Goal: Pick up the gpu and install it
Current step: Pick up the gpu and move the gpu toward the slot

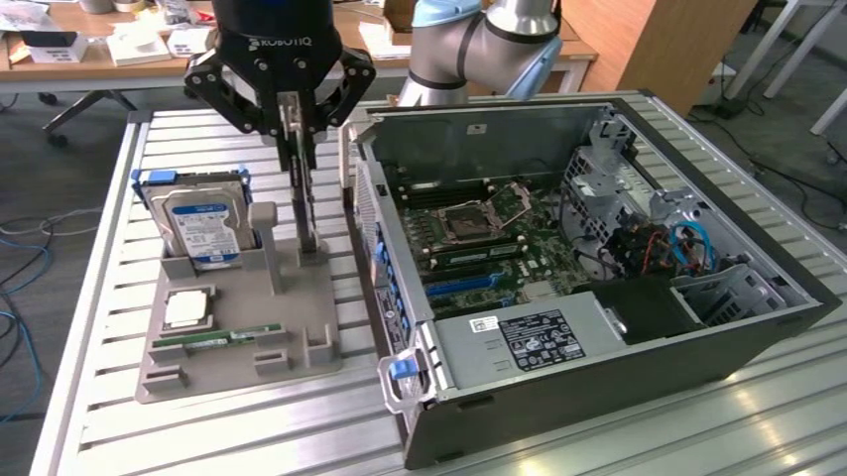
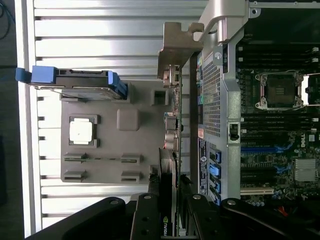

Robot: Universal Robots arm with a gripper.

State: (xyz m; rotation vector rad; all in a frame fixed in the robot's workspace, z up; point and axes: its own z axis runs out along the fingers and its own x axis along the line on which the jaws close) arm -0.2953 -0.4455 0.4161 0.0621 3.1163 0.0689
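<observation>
Nearest me on the slatted table (image 1: 198, 436) sits the grey holder (image 1: 225, 367), w/ a green memory stick (image 1: 218, 339) along its near edge and a CPU (image 1: 185, 309) just behind.

Further in, above the holder's edge beside the PC case (image 1: 741, 327), the gpu (image 1: 309, 213) (image 2: 172, 130) hangs upright, long edge down. It's lifted well clear of its slot. The gripper (image 1: 302, 139) (image 2: 169, 210) hangs straight above, jaws clenched on the card's upper part, one finger per face.

Handling, I reckon: light and stiff but fragile. Best held across cooler and board, not by the bracket or connector edge. Faces prob smooth, so an off-centre hold could twist.

Looks: thin dark board, black cooler face, silvery bracket w/ ports at the far end.

Holder's far corner has a hard drive (image 1: 198, 228), blue-white label. The case lies open, mobo showing.
</observation>
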